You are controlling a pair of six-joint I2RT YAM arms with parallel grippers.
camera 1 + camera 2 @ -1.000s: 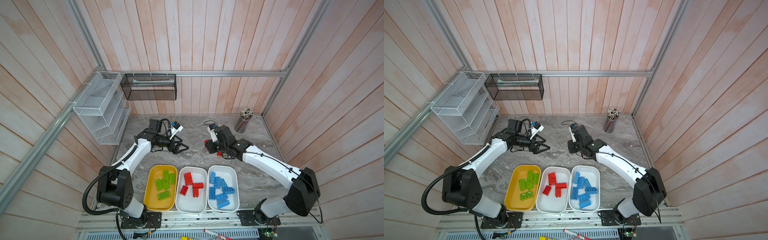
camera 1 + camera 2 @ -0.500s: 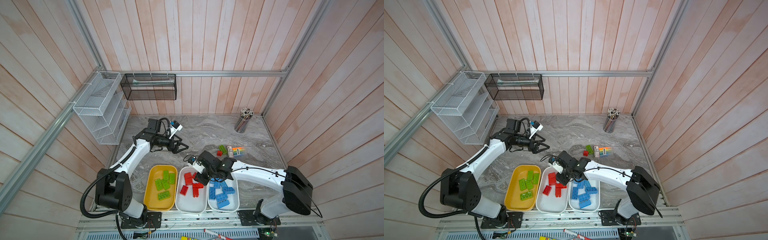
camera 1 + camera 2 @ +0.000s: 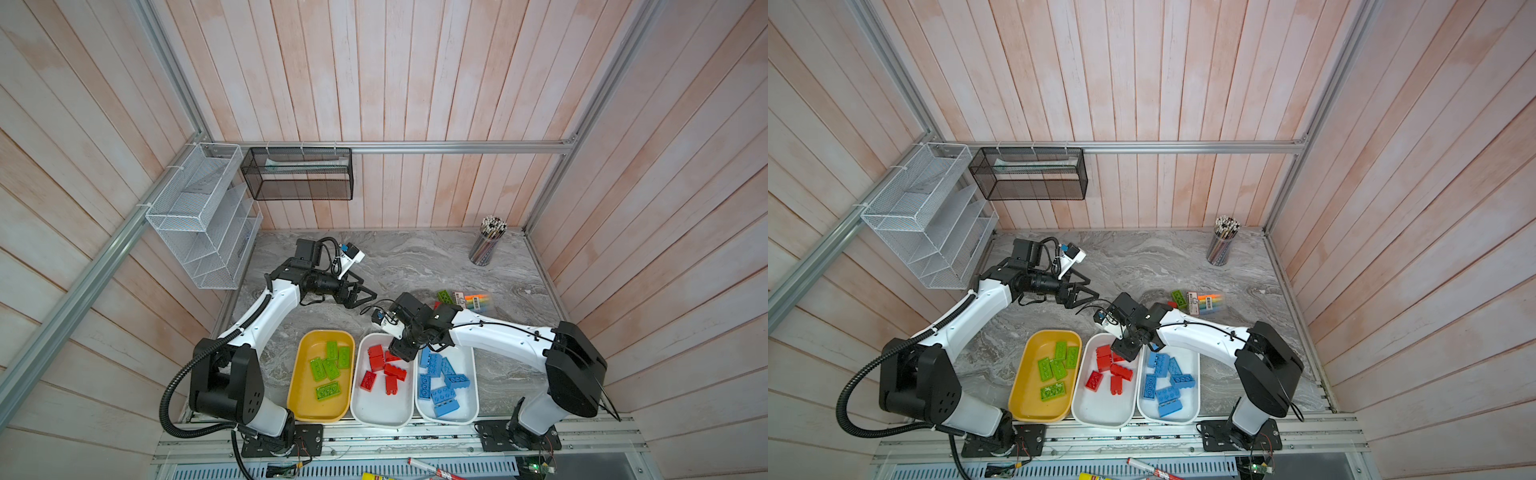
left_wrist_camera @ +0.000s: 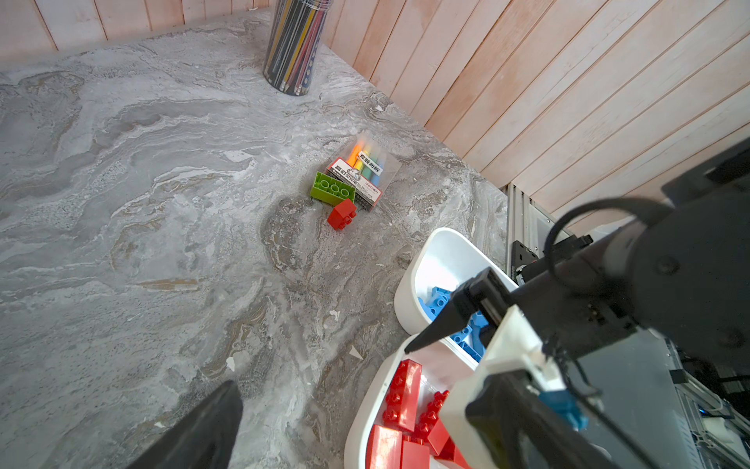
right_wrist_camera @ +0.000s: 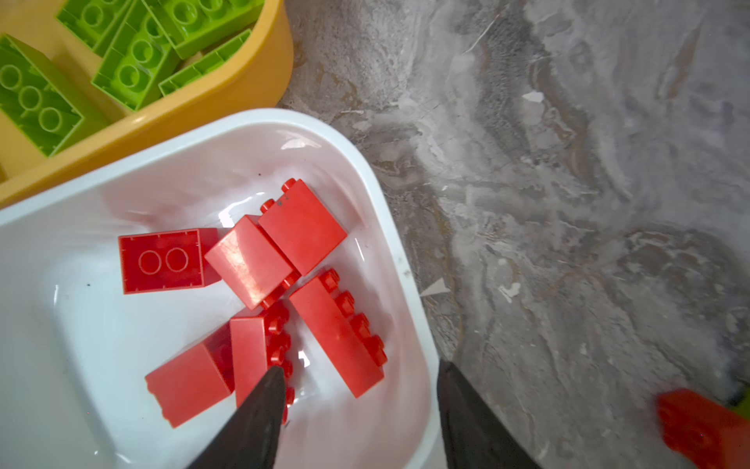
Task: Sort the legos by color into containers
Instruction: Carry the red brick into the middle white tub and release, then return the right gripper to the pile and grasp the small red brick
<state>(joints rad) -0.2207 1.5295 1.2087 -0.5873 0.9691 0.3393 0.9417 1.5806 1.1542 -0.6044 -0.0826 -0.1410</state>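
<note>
**DESK:** Your right gripper (image 3: 405, 355) hangs at the far end of the middle white tray (image 3: 380, 411), at 6 o'clock on the marble table (image 3: 415, 257). In the right wrist view its two black fingers (image 5: 259, 414) stand parted, with nothing clamped between them. One is over the tray and the other is past the rim, over the table. Red bricks (image 5: 337, 333) lie loose in the tray beneath.

**FIELD:** Your left gripper (image 3: 365, 300) is held over bare table near the middle, toward 10 o'clock. It is well apart from every brick. Both top views show its fingers spread wide and empty.

**DESK:** The sort as you see it: lime green bricks (image 3: 330, 368) in the yellow tray (image 3: 316, 405) at 7 o'clock, red ones in the middle, and blue bricks (image 3: 440, 384) in the other white tray (image 3: 467, 401) at 5 o'clock. The three trays sit side by side along the near edge.

**FIELD:** Two pieces lie outside the trays, at 2 o'clock. A loose green brick (image 4: 332, 189) rests against a clear pack of coloured markers (image 4: 365, 170). A small red brick (image 4: 342, 214) sits just beside the green one, though you cannot tell whether they touch. A cup of pencils (image 3: 486, 243) stands upright at 1 o'clock, near the far corner.
</note>
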